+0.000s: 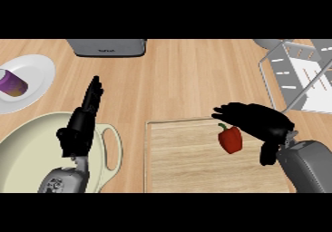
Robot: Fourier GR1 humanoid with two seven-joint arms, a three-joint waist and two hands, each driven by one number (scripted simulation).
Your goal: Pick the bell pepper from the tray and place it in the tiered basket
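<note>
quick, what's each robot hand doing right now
Left robot hand: open, fingers straight, holding nothing, over the cream pan.
Right robot hand: fingers extended beside the bell pepper on the tray; not holding it.

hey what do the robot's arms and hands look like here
Both hands are black, with slim jointed fingers and a thumb: the left hand and the right hand. Each sits on a smooth, rounded grey forearm rising from the lower edge. The left forearm shows small dark marks near the wrist. No cables visible.

Matt pale wood tray (188, 172) on wood-grain counter (182, 81); glossy red bell pepper (230, 139); grey metal tiered basket (299, 77).
</note>
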